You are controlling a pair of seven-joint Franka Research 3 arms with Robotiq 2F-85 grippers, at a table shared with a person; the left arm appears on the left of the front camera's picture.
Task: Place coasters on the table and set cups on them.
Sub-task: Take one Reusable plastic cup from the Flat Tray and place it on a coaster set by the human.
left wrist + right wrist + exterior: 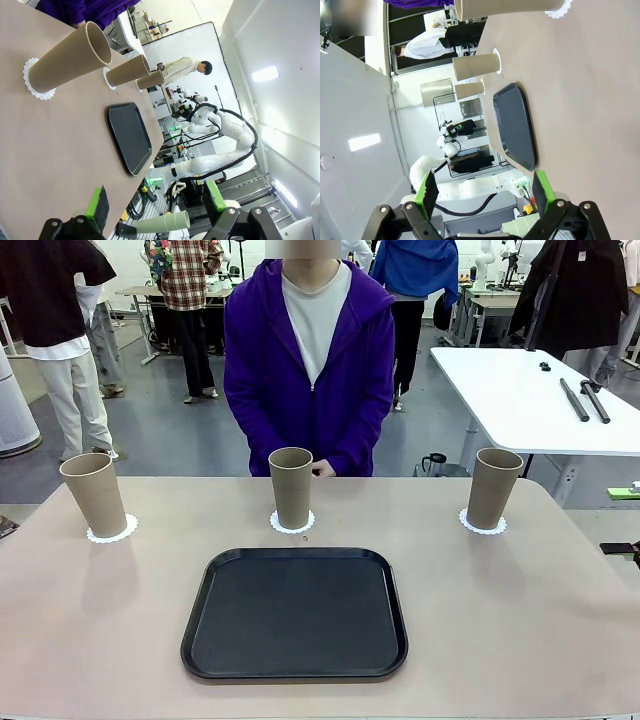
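We see three tan tapered cups upright along the far edge of the beige table (90, 640), each on a white lacy coaster: the left cup (93, 494) on its coaster (111, 531) near the far left corner, the middle cup (291, 487) on its coaster (292, 524) mid-edge, the right cup (494, 488) on its coaster (482, 524) toward the far right corner.

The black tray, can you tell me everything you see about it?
The black tray is a rounded rectangle with a low raised rim and a dull, slightly grainy floor. It looks like plastic. It lies flat on the tan table, near the robot's edge, in front of the middle cup. Nothing sits in it and nothing touches it but the table.
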